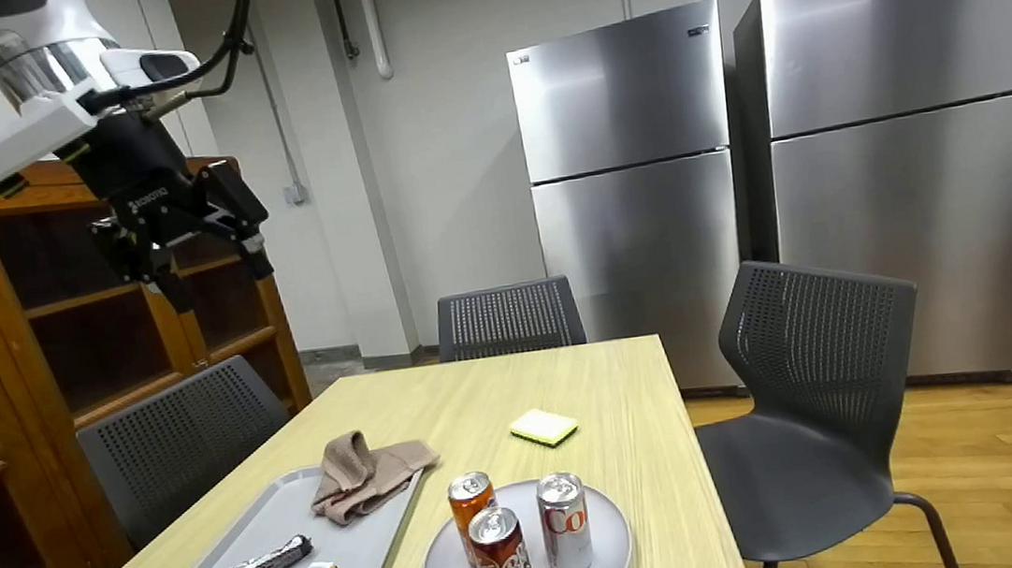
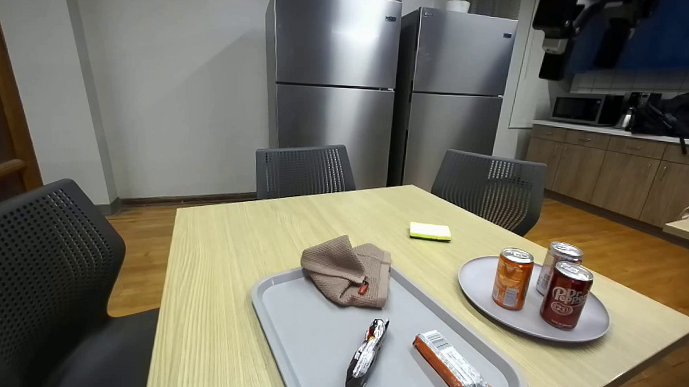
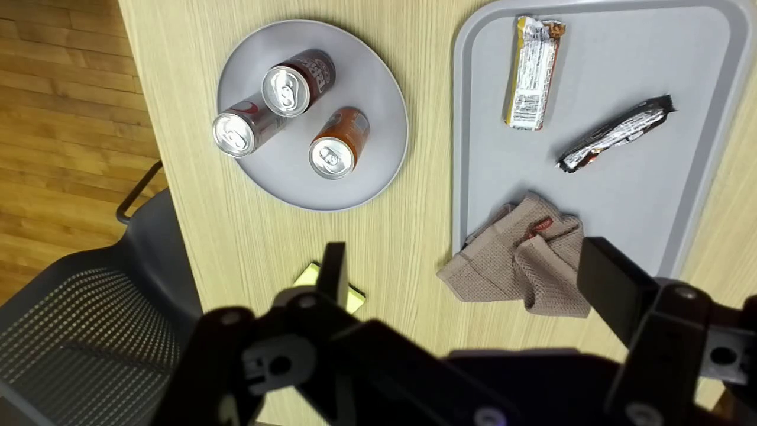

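Hand, spread wide and empty, hangs well above the counter; past it, a crumpled cloth straddles tray and counter. Farther, the tray's lip presumably contains two wrapped bars; a plate groups three upright cans.

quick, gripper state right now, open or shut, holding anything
Gripper: open, holding nothing, raised above the table.

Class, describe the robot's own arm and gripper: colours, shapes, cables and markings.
The arm is white and rounded, with a shiny silver band and a thick black cable. The gripper is black with blocky fingers and pale ROBOTIQ lettering.
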`<action>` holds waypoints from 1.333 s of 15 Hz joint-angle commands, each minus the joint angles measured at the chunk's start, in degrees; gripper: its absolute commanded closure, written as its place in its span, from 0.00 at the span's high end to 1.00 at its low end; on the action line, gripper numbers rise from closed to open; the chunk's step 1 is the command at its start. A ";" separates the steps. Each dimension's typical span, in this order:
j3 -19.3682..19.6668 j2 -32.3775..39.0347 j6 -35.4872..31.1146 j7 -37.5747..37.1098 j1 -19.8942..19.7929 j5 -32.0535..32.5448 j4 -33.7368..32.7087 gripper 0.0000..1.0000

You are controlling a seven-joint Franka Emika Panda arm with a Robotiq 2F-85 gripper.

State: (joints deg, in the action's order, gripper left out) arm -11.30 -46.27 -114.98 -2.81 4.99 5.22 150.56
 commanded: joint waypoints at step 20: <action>-4.45 14.86 -9.66 -11.49 5.60 -7.81 -0.70 1.00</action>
State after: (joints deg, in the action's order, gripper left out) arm -13.70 -34.78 -121.98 -9.34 10.64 -1.56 150.55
